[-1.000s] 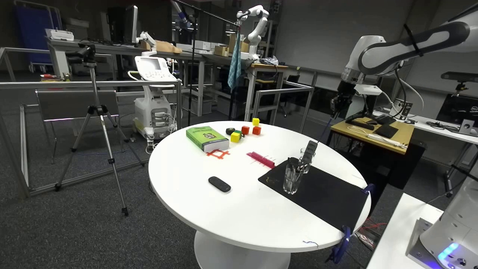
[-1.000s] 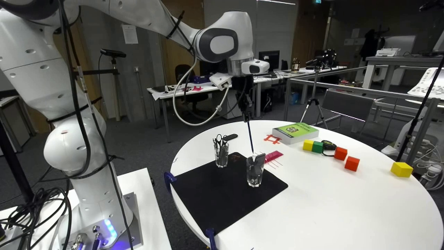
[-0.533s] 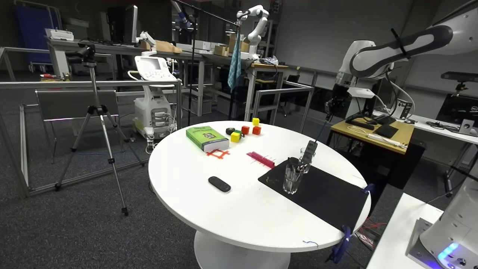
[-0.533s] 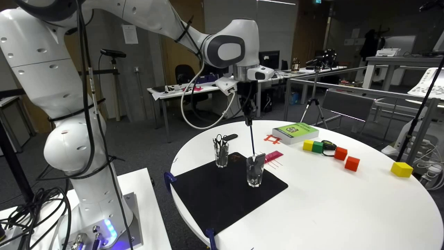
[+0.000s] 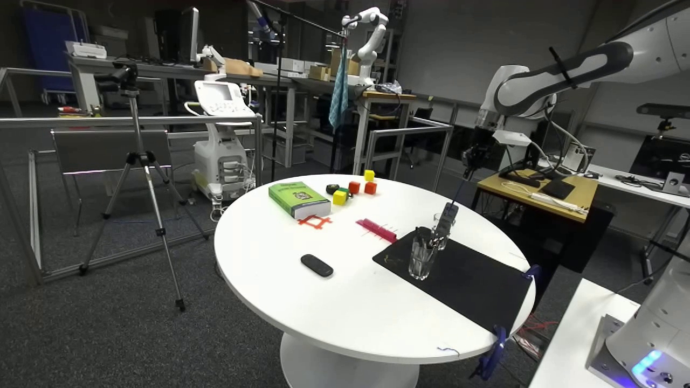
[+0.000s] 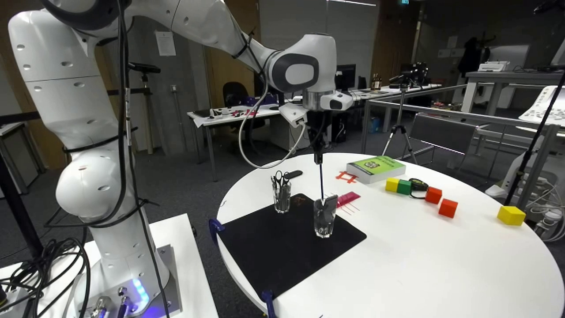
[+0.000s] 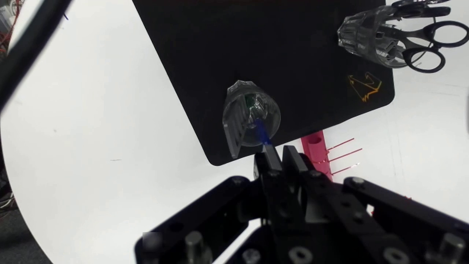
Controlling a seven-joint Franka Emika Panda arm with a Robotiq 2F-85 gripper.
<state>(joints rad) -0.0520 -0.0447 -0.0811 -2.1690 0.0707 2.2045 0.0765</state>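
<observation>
At the mouth of the glass (image 6: 323, 229), your jaws pinch a blue stick (image 6: 321, 180); lowered off-centre, it could catch the grey slab (image 7: 233, 136) leaning inside and topple the glass.

two glasses (image 6: 324, 229) on mat (image 6: 282, 249); scissors (image 7: 419, 34) in one; mat on table (image 6: 419, 251)

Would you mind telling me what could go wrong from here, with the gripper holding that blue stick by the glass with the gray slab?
The blue stick might snag on the gray slab, which juts above the rim of the glass. A long part of the stick hangs below the gripper, so a knock could swivel it. The glass stands upright on the black mat, and a sideways push might tip it.
</observation>
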